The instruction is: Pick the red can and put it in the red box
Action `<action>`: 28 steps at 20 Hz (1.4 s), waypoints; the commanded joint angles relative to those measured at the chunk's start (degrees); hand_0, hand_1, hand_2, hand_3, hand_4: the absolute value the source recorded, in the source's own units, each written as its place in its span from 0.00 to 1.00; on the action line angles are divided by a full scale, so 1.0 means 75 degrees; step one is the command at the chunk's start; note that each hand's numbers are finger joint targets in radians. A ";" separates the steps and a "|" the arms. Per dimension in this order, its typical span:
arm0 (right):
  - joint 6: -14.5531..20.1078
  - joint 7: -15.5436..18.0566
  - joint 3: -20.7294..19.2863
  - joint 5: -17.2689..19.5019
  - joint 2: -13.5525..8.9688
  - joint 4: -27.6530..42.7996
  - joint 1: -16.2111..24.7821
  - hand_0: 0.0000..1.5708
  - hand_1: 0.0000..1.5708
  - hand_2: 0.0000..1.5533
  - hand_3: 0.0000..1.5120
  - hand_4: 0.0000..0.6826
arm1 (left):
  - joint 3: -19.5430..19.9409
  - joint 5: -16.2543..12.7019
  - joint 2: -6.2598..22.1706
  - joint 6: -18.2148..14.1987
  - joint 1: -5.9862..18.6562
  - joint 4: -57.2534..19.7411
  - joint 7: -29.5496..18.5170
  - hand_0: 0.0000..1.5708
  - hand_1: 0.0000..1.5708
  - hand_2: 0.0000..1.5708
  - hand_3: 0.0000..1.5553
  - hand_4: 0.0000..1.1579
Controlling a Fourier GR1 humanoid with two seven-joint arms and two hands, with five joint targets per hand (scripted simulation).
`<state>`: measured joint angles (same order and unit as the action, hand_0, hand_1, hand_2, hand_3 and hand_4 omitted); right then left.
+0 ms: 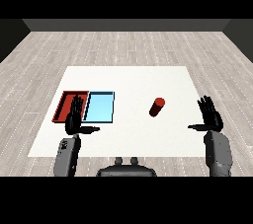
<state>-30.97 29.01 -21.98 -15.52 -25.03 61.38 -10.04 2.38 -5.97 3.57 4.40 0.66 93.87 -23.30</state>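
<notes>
The red can (157,107) stands on the counter (128,80), ahead and inward of the right hand (211,116), well apart from it. Both hands hold straight, spread fingers; the left hand (74,117) overlaps the red tray (64,100). A sideways reach could topple the can and send it rolling.

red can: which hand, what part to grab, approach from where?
Probably the right hand: it is open and nearer, with bare table between. The red can stands apart from both trays, leaning in this view, its round top uppermost. Take the cylindrical side wall around mid-height, coming in from the can's right, fingers and thumb curling round it. The left hand hangs open in front of the red tray.
</notes>
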 commanded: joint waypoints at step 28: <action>0.0413 -0.0282 0.0613 0.0112 0.0763 -0.2501 -0.2107 0.00 0.00 0.00 0.00 0.00 | -0.0098 0.0335 -0.0397 -0.0330 0.0092 -0.0342 -0.0331 0.00 0.00 0.00 0.00 0.00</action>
<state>-26.28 25.80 -16.82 -14.29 -17.73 45.95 -24.36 3.49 -6.17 2.45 4.45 -0.84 93.23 -25.35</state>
